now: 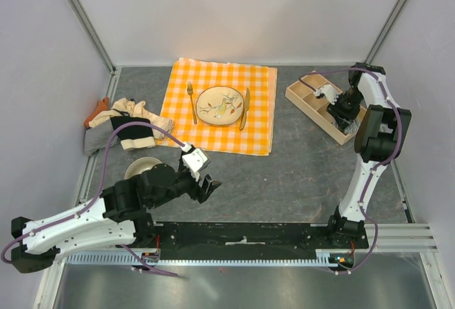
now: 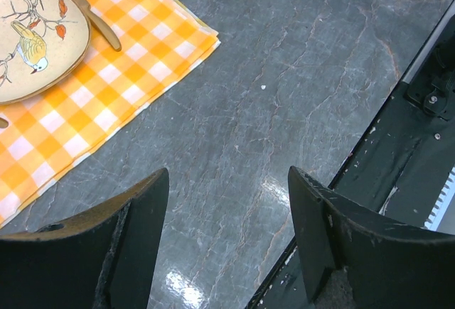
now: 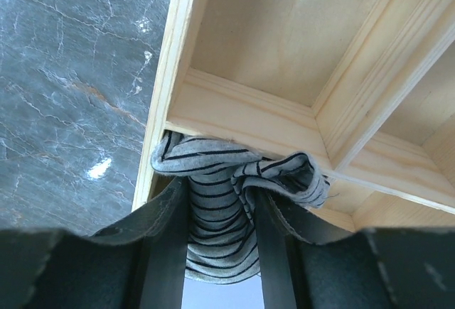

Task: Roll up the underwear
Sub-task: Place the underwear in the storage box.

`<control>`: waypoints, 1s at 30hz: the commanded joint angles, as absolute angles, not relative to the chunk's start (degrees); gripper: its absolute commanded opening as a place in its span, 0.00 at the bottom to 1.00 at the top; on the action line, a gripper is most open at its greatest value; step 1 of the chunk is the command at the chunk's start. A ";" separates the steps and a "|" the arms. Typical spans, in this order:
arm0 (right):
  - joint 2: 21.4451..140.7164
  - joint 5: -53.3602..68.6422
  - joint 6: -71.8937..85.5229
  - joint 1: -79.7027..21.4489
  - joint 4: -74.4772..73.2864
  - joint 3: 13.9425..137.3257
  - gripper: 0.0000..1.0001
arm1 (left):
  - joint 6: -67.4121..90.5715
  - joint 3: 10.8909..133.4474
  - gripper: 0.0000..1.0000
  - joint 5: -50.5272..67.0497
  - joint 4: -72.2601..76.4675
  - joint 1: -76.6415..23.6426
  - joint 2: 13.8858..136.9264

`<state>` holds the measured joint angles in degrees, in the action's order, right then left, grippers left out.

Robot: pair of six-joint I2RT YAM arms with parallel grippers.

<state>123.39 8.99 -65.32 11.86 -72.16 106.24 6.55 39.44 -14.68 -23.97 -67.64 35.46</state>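
The right wrist view shows the grey striped underwear [image 3: 213,167] bunched in an edge compartment of the wooden tray [image 3: 242,121], between the parted fingers of the right gripper [image 3: 220,199]; whether they pinch it cannot be told. From above, the other underwear [image 1: 121,128] lies heaped at the left of the tabletop [image 1: 298,160]. The left gripper [image 2: 227,245] hangs wide open, holding nothing, beside the checked tablecloth [image 2: 106,74].
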 commanded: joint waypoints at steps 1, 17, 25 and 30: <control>121.82 10.11 -64.43 12.22 -74.00 106.96 0.43 | 4.57 40.34 0.74 -14.33 -22.50 -67.94 34.80; 119.36 15.29 -63.63 14.59 -73.92 106.96 0.52 | 4.57 40.25 0.74 -14.33 -22.67 -68.03 34.89; 117.16 15.47 -64.25 15.82 -74.71 108.46 0.52 | 4.40 40.34 0.74 -14.24 -22.67 -68.03 34.98; 117.16 14.42 -65.21 16.17 -75.06 105.39 0.49 | 4.31 40.08 0.75 -14.33 -22.33 -68.03 34.98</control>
